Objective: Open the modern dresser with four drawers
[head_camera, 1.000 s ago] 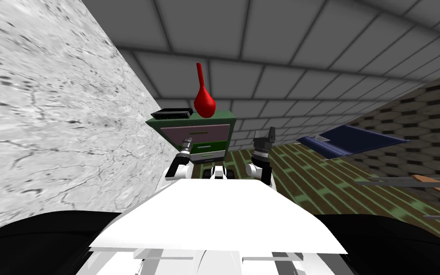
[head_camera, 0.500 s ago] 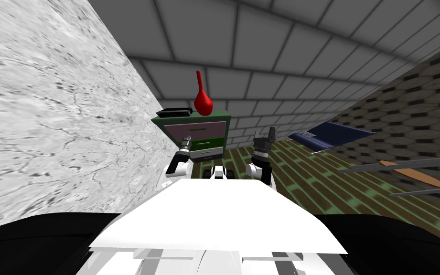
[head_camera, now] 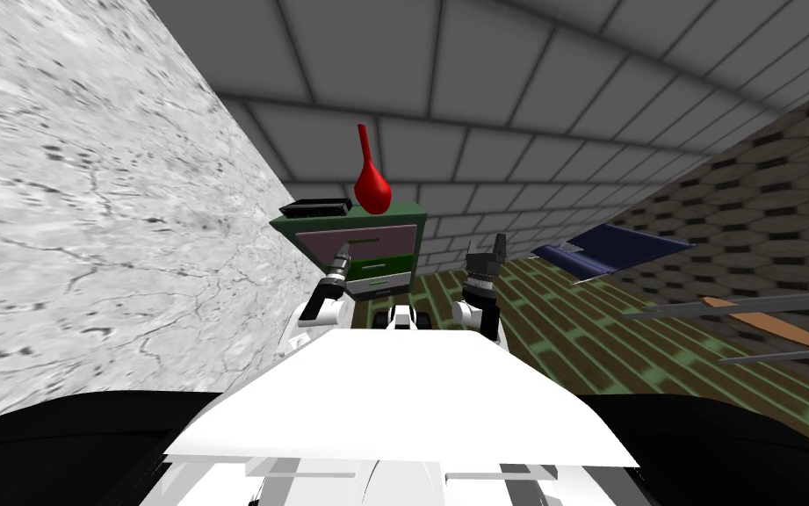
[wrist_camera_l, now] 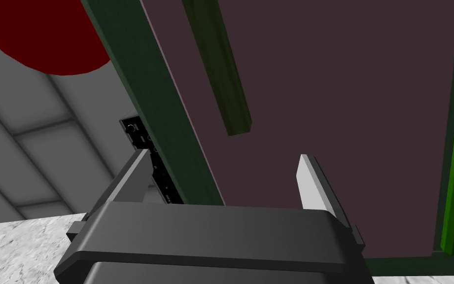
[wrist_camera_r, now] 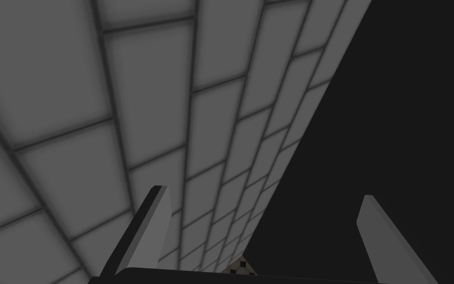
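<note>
Facing the dresser [head_camera: 386, 253], left tool [wrist_camera_l: 223, 157] spread near drawer handle [wrist_camera_l: 221, 74]; red vase [head_camera: 372, 186], black box [head_camera: 315, 208] atop.

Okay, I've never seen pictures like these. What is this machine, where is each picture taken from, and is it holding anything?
This is a two-armed robot in a simulated room. The wide picture comes from a camera on its head and looks down past its chest at a green dresser by a tiled wall. A red vase and a flat black box sit on top of it.

The other two pictures come from cameras on the wrists. The left gripper is close to the top drawer's mauve front with its fingers open. The green bar handle is just beyond them and not gripped. The right gripper is raised beside the body, fingers open. Nothing is held.
</note>
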Motion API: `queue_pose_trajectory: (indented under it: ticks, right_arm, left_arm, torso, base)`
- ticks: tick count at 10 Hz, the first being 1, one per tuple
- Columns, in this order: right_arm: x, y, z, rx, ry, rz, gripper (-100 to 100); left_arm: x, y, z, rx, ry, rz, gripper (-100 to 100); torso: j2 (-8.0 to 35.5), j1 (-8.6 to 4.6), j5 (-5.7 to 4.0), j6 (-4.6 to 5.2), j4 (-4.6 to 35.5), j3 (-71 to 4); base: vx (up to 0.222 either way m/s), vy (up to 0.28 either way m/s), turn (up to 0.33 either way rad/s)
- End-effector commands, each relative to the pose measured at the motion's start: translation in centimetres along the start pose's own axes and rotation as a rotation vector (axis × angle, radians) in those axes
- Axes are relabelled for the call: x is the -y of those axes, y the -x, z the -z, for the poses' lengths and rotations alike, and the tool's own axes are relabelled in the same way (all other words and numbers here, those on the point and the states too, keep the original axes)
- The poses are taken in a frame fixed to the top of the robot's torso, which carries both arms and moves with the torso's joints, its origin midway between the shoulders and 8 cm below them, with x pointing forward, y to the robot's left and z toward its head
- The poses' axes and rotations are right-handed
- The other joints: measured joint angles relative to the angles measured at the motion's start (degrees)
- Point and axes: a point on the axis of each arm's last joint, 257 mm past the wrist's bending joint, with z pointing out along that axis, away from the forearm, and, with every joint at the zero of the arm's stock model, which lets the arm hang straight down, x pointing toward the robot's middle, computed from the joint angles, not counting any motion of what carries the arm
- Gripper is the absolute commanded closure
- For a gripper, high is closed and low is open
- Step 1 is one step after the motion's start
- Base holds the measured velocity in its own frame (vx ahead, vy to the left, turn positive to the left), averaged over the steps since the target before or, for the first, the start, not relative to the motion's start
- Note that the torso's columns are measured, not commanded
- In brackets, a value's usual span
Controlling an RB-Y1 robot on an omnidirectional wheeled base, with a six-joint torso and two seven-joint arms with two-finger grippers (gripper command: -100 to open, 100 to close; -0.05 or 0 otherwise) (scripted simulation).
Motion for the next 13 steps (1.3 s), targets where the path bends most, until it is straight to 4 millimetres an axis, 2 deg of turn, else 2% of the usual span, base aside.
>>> queue_pose_trajectory:
  ticks: [1,3,6,9,10,13]
  right_arm:
    - [0.0,0.0,0.0,0.000,0.000,0.000,0]
    - [0.0,0.0,0.0,0.000,0.000,0.000,0]
    - [0.0,0.0,0.0,0.000,0.000,0.000,0]
    - [0.0,0.0,0.0,0.000,0.000,0.000,0]
    - [0.0,0.0,0.0,0.000,0.000,0.000,0]
    - [0.0,0.0,0.0,0.000,0.000,0.000,0]
  left_arm:
    - [0.0,0.4,0.2,0.001,0.015,-0.005,-100]
    - [-0.1,0.4,0.3,0.025,0.026,0.037,-100]
    - [-0.2,0.5,0.3,0.058,0.036,0.096,-100]
    - [0.3,0.7,0.4,0.056,0.033,0.087,-100]
    - [0.3,0.7,0.4,0.056,0.035,0.087,100]
    - [0.9,0.7,0.9,0.053,0.027,0.088,100]
  torso:
    - [-0.04,0.01,0.00,0.00,-0.03,-0.04]
    - [0.13,-0.01,0.00,0.00,0.02,0.06]
    - [0.41,-0.10,-0.03,0.00,0.11,0.25]
    - [-0.20,0.06,0.01,0.00,-0.05,-0.12]
    - [-0.03,0.02,0.01,-0.01,-0.04,-0.06]
    - [0.55,-0.10,0.02,-0.01,0.04,0.37]
  base:
    - [0.166,0.047,-0.007]
    - [0.122,0.033,-0.007]
    - [0.023,0.004,-0.001]
    - [0.065,0.010,-0.013]
    - [0.010,0.002,0.002]
    - [-0.137,-0.028,0.014]
